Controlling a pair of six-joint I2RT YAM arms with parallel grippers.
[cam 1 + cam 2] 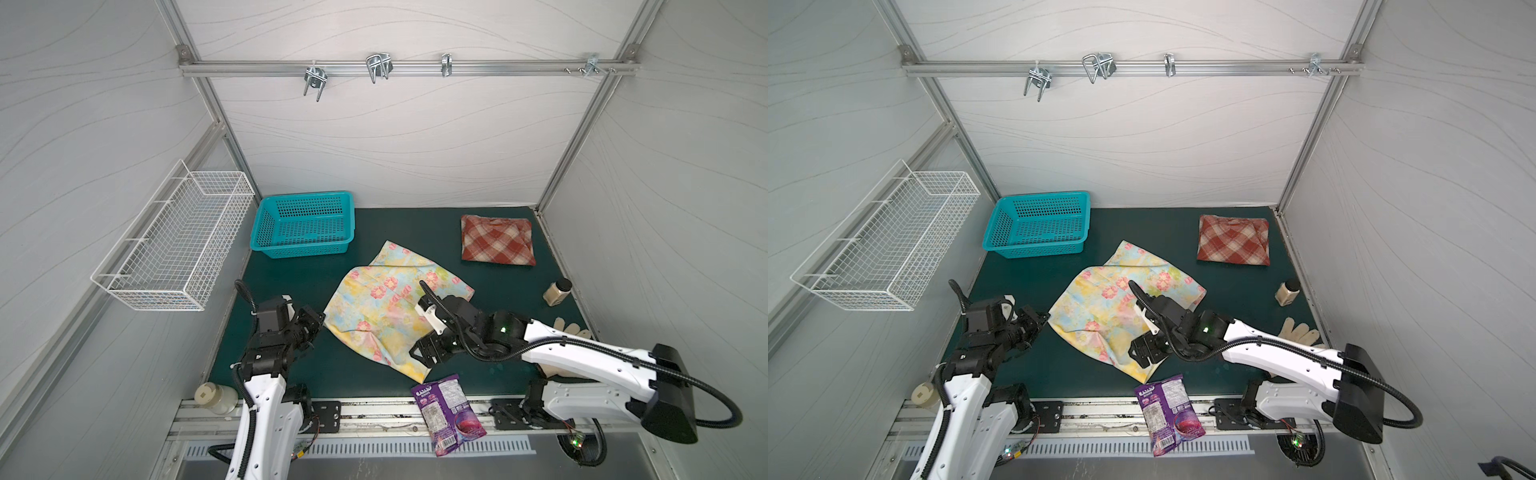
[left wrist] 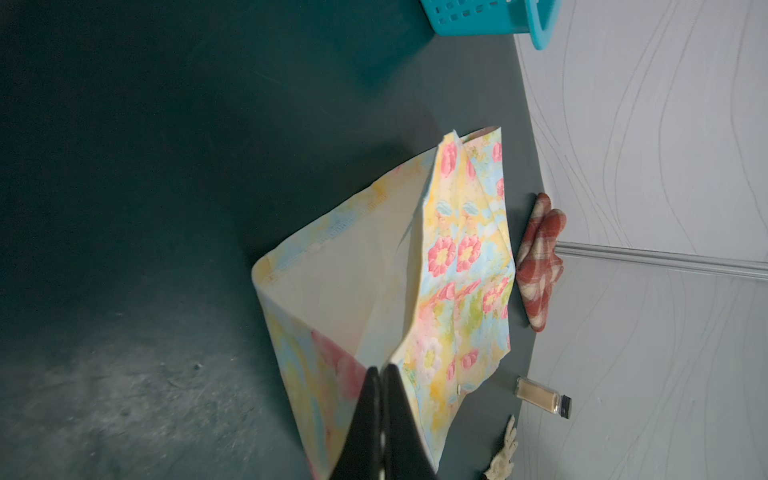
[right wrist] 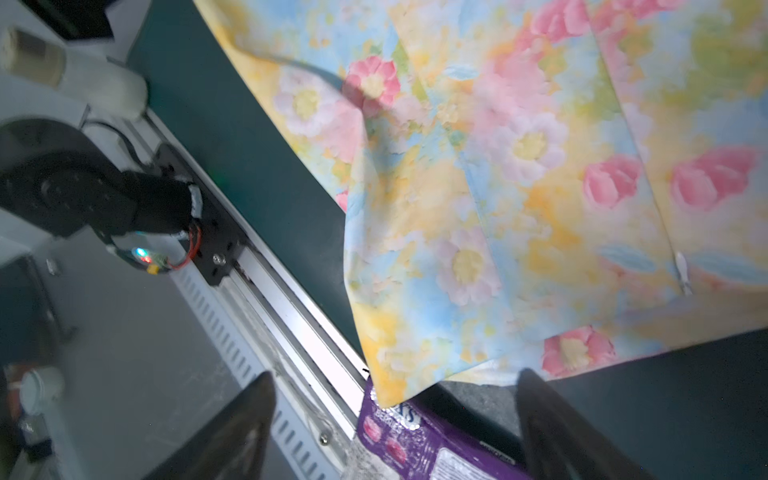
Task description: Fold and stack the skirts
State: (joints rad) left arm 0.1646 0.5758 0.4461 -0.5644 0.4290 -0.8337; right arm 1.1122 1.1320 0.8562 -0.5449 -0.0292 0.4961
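At the left of the green surface [image 1: 291,276], the left gripper [image 1: 319,319] was pinched shut on a corner of the pastel yellow-blue floral skirt [image 1: 374,307], seemingly raising it for a fold. The right gripper [image 1: 419,358] hung wide open, empty, over its near edge; the folded rust-red plaid skirt [image 1: 496,240] lay far right.

Left arm [image 1: 262,401], right arm [image 1: 582,353]: white shells, black joints, black corrugated cables [image 1: 573,341]. Left gripper [image 2: 381,368], right gripper [image 3: 395,372]: black.

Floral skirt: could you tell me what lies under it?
The floral skirt overlaps the purple snack packet with its near corner; green mat shows around it. Whatever else lies beneath is covered.
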